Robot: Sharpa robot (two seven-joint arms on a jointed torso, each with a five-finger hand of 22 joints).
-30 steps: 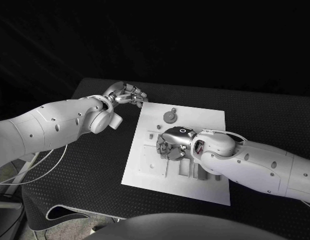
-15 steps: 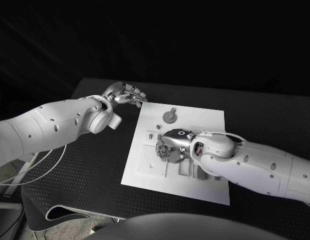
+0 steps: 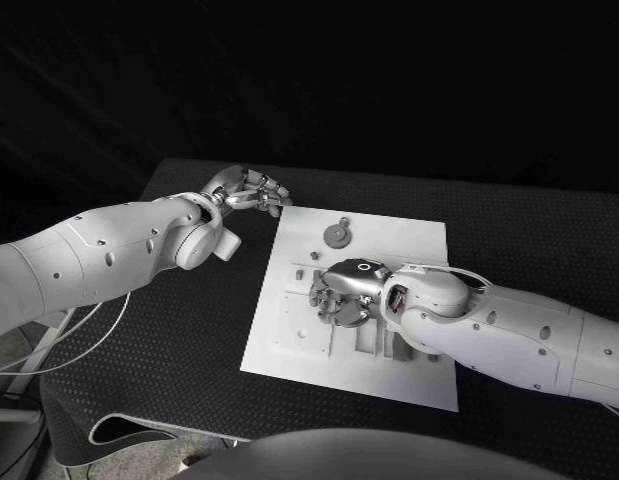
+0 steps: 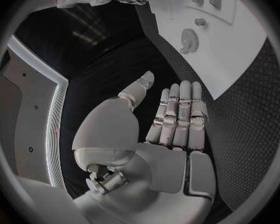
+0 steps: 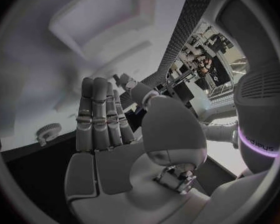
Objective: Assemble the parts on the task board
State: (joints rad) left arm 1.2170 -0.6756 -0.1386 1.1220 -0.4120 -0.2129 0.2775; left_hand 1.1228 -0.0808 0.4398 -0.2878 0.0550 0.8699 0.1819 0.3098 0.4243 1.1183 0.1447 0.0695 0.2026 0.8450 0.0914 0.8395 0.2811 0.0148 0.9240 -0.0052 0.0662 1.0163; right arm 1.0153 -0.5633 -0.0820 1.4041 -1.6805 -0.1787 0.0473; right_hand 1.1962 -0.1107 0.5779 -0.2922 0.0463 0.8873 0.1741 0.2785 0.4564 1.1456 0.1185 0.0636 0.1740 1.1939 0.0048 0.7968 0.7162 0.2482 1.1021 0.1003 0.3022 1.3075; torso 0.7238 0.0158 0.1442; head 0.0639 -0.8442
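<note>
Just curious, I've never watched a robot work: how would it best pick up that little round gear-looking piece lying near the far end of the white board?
Probably from straight above, fingers pinching opposite sides of the rim. The round toothed part lies flat on the task board, so only its edge offers purchase. The left hand is nearer, hovering just off the board's far corner; the right hand is over the board's middle.

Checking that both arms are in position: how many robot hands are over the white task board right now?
1. The right hand is over the middle of the task board. The left hand is off the board, above the black table beyond its far left corner.
</note>
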